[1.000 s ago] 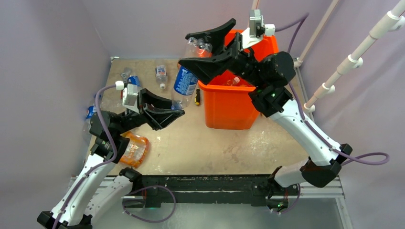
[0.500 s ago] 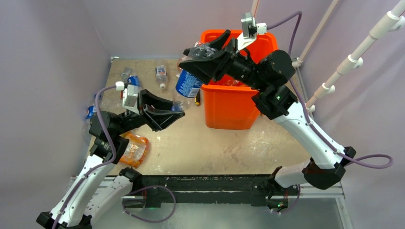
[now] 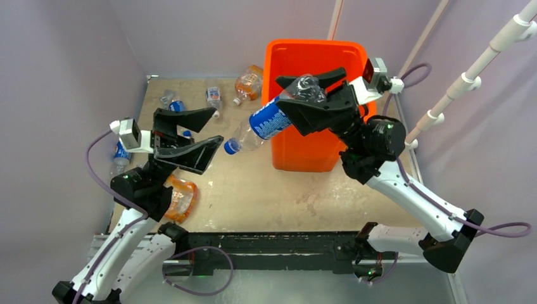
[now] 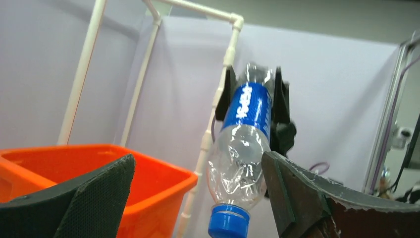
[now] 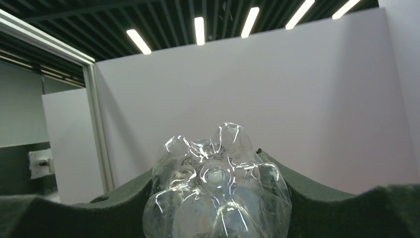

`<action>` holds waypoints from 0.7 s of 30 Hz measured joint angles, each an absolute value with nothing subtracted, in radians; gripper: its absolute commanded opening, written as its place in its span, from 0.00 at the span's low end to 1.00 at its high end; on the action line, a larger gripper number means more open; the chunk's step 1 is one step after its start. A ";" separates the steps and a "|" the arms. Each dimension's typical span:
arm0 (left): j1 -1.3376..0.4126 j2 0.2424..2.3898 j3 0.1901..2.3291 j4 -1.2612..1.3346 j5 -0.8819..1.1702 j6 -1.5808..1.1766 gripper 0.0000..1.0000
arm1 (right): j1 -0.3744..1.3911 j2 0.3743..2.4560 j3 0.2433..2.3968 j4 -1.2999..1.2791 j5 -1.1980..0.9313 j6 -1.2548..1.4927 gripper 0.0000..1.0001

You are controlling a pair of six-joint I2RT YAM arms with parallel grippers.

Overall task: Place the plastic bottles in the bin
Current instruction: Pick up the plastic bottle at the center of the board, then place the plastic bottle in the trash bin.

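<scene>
My right gripper (image 3: 299, 95) pinches the lumpy, petal-shaped base of a clear, crinkled bottle (image 3: 269, 120) with a glossy blue label. It is tilted in the air, ribbed blue cap (image 3: 232, 147) lowest, just outside the left wall of the smooth, square orange bin (image 3: 304, 152) at the worktop's far edge. My left gripper (image 3: 214, 126) hangs spread wide beside that cap, nothing between its black dimpled pads (image 4: 94, 198). Other crumpled bottles lie on the mottled tan worktop (image 3: 266, 190): an orange-labelled one (image 3: 249, 81) at the far edge, small ones (image 3: 214, 96) toward the far left corner, and a flattened orange one (image 3: 180, 197) near the left edge.
</scene>
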State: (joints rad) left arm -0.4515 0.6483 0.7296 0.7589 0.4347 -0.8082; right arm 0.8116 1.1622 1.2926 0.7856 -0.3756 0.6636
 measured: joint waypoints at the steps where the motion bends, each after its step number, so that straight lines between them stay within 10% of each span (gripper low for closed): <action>1: -0.451 0.661 0.718 0.818 0.403 -0.838 0.99 | 0.812 1.162 1.266 0.857 -0.363 0.681 0.15; 21: -0.463 1.041 0.645 1.443 0.267 -1.314 0.99 | 0.837 1.358 1.162 1.537 -0.097 0.842 0.06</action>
